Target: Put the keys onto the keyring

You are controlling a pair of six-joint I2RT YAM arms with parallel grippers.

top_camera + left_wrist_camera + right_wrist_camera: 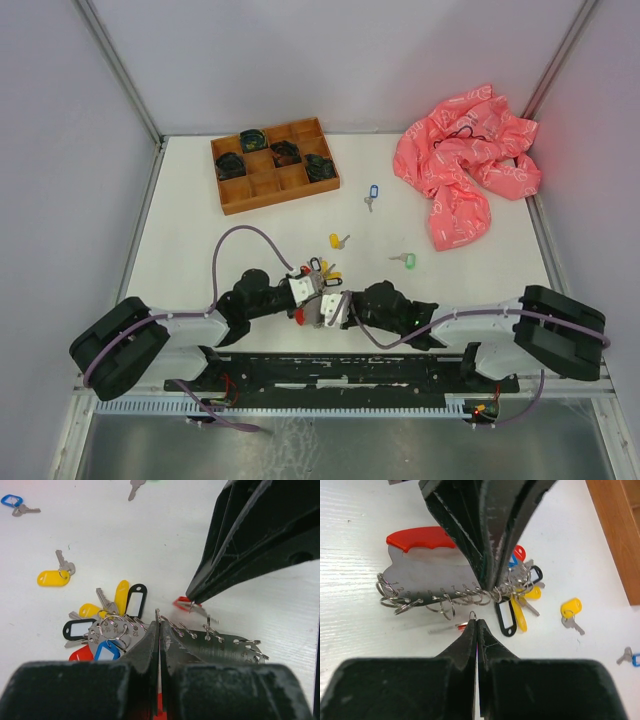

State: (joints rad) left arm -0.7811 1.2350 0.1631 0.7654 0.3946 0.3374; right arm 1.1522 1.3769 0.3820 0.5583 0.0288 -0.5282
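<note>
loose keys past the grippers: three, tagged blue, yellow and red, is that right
No. The third key has a green tag, not red; the top view shows it. The blue-tagged key and yellow-tagged key are right.

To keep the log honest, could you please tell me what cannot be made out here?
Top external: wooden tray's dark contents, too small.
Left wrist: metal plate, lower part hidden by the shut left tool.
Right wrist: red tag of the keyring, mostly hidden behind the shut right tool.

Scattered keys (338,240) before tray (228,198) and cloth (465,165)
</note>
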